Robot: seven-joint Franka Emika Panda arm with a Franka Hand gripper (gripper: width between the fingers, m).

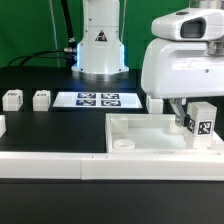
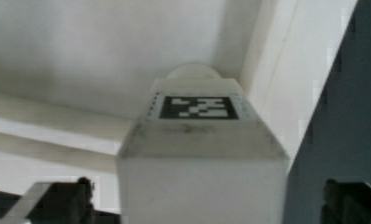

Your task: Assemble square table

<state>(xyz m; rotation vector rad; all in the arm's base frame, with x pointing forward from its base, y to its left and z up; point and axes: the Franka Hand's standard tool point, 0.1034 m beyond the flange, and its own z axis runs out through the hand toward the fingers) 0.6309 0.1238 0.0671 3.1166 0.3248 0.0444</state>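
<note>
Black desk, green backdrop. End effector apart, straddling upright leg at tabletop corner. We centre first, then close squarely, avoid tilt.

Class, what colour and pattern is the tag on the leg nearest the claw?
Tag: black and white blocks; leg white. Clearest in wrist view.

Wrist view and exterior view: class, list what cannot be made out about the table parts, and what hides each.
- Exterior view: the leg and the gripper hide the tabletop corner behind them.
- Exterior view: a white part is cut off at that view's left edge.
- Wrist view: the leg's foot is hidden by its own body, so its seating is unclear.
</note>
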